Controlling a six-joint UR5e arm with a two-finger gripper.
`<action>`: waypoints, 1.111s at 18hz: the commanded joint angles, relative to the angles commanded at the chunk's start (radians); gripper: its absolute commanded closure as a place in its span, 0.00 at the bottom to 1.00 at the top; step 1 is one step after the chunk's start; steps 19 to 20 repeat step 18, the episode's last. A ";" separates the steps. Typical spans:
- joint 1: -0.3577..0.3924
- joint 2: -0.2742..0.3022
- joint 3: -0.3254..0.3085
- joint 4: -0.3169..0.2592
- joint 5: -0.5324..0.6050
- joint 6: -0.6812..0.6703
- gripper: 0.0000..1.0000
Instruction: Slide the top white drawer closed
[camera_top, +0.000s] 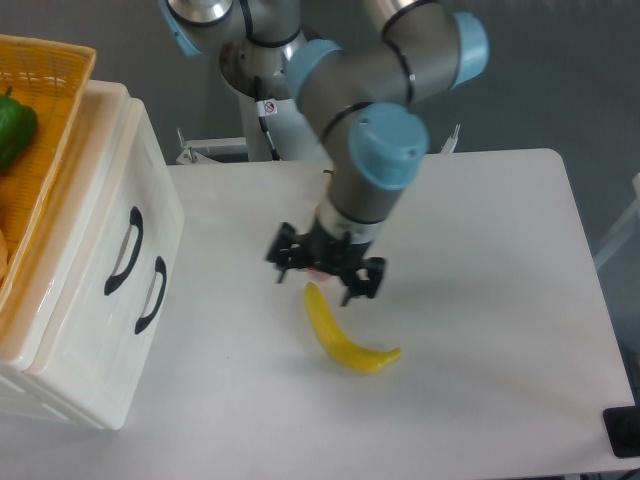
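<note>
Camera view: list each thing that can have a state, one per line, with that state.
top white drawer: closed, front flush with the cabinet.
lower white drawer: closed.
pincer: open, holding nothing, above the table near the banana.
banana: lying flat on the table, whole.
orange woven basket: on top of the cabinet, green pepper inside.

top white drawer (112, 215) shut flush (black handle)
</note>
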 joint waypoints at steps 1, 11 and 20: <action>0.028 -0.002 0.000 0.000 0.015 0.066 0.00; 0.204 -0.061 0.038 0.021 0.127 0.583 0.00; 0.237 -0.132 0.052 0.141 0.224 0.714 0.00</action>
